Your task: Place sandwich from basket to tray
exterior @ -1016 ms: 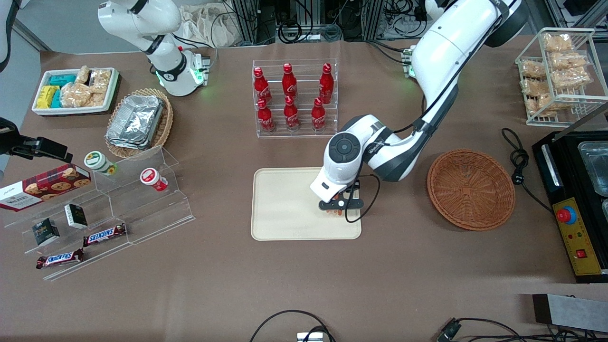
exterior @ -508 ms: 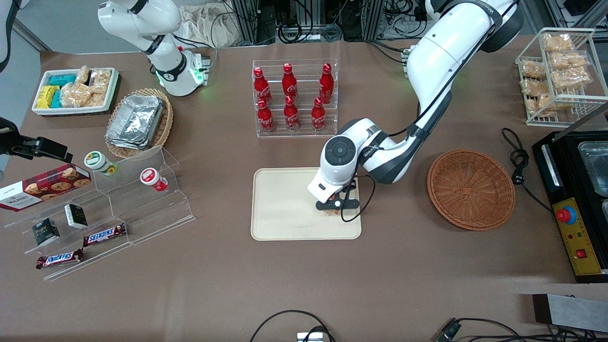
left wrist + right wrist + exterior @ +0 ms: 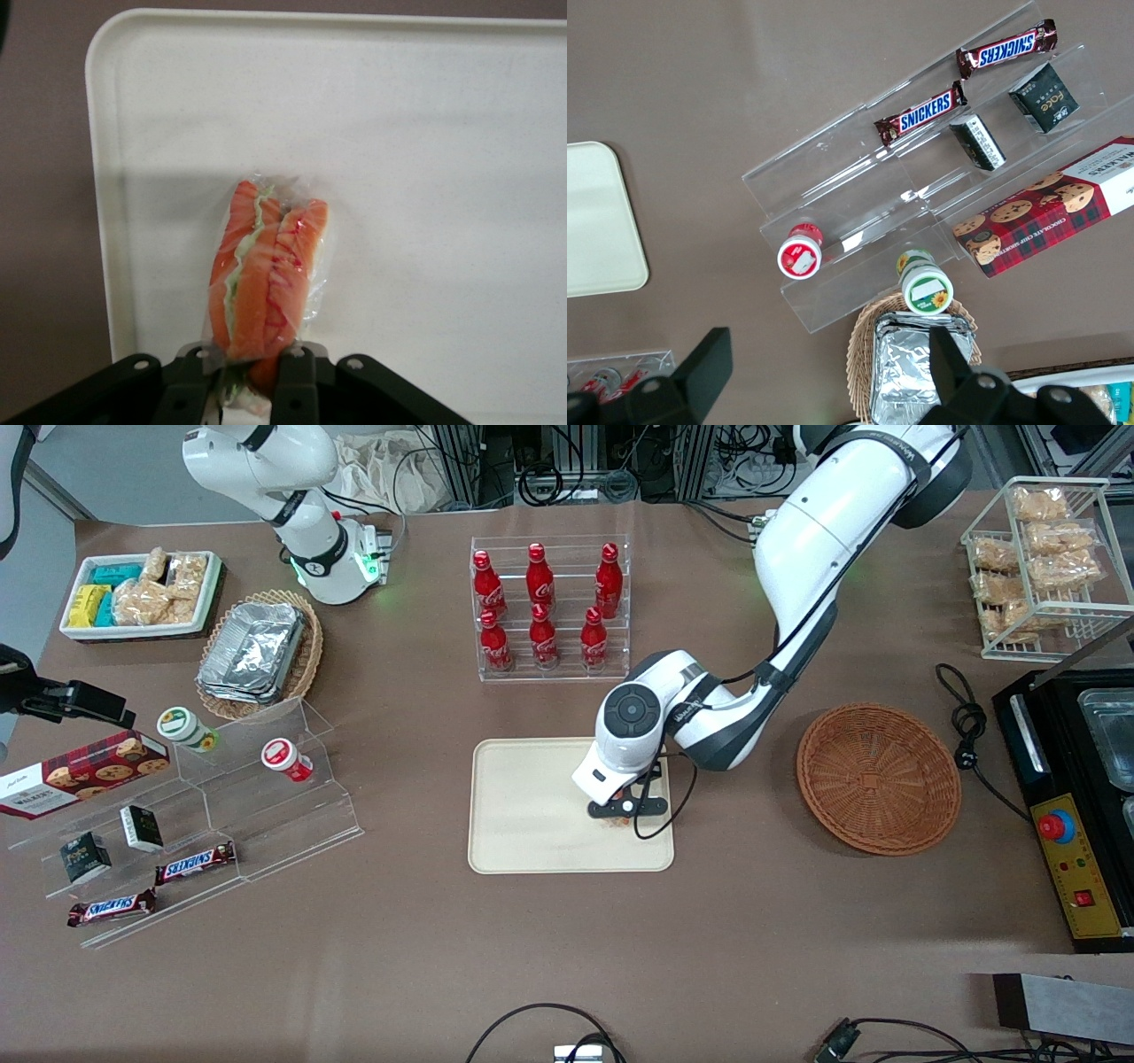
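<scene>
Pointing straight down over the tray (image 3: 532, 815), gripper (image 3: 251, 376) clamped on the sandwich (image 3: 266, 274).

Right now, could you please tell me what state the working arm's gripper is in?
Left gripper: closed on the clear-wrapped sandwich with orange-red and green filling, low over the cream-beige rectangular plastic tray.

With the hand (image 3: 620, 815) low near the middle of the desk (image 3: 567, 957), a clear rack of red bottles (image 3: 549, 607) stands just farther from the front camera than it. Well off toward the parked arm's end, a clear stepped shelf (image 3: 301, 815) carries Snickers bars (image 3: 195, 862), a cookie box (image 3: 84, 772) and two lidded tubs (image 3: 285, 759), possibly yoghurt. Toward the working arm's end are a wire rack of snack bags (image 3: 1045, 567) and a black control box (image 3: 1076, 850).
</scene>
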Controlling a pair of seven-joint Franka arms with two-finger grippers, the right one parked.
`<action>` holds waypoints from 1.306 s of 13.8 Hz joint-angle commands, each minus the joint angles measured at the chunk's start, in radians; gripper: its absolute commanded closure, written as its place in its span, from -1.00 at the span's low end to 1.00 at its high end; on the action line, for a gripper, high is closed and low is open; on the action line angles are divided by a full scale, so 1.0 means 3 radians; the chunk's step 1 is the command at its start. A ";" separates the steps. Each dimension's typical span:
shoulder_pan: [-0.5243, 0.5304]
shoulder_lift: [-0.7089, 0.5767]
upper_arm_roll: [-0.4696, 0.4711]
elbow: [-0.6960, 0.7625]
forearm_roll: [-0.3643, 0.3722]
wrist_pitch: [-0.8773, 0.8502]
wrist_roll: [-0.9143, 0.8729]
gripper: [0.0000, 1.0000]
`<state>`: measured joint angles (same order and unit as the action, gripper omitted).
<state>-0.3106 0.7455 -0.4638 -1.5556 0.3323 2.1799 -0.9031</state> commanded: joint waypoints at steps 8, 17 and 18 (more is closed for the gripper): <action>-0.0069 0.0046 0.0063 0.0128 0.0176 0.0000 -0.0124 -1.00; 0.0166 -0.0419 0.0053 0.0607 0.0064 -0.0893 -0.0129 -1.00; 0.0217 -0.0429 0.0053 0.0761 0.0028 -0.1072 -0.0129 -1.00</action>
<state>-0.2691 0.6382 -0.4474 -1.4008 0.3602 1.9563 -0.9306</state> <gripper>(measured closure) 0.000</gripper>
